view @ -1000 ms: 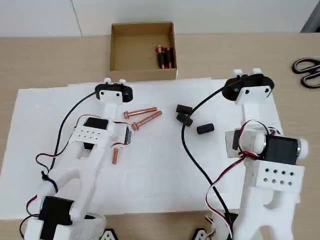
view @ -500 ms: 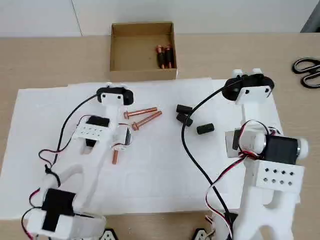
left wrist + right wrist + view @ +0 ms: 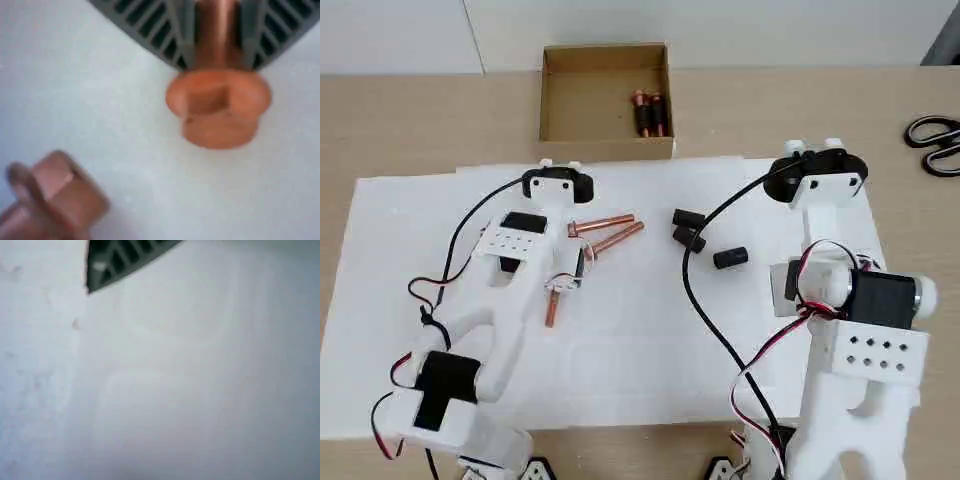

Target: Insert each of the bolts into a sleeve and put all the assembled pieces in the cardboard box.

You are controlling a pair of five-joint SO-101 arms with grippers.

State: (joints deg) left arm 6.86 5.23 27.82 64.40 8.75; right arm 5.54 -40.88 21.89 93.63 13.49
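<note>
On the sheet (image 3: 650,340) at the far left, the left tool (image 3: 568,279) is hanging low, its jaws closing snugly on the shaft of a bolt (image 3: 552,308) that is running back from the tool toward that arm's base. In the left wrist view this bolt (image 3: 217,112) is poking head-first past the ribbed pads (image 3: 150,25), its shaft filling the gap between them.

Just to the right of the tool, two more bolts (image 3: 602,224) (image 3: 618,238) are lying side by side, heads pointing toward it; one of those heads (image 3: 60,197) is showing near the held one.

Well beyond the left tool, off the sheet on the worktop (image 3: 420,120), the box (image 3: 585,105) is sitting open, with two assembled pieces (image 3: 649,113) lying together near its right wall.

Between the two tools, three black sleeves are lying loose: two (image 3: 688,217) (image 3: 690,238) touching each other, and the third (image 3: 730,257) just beside them, nearer the right tool (image 3: 787,284).

That right tool is hanging over bare sheet, and I cannot tell whether it is open or closed.

Far to its right, scissors (image 3: 935,145) are lying on the worktop.
</note>
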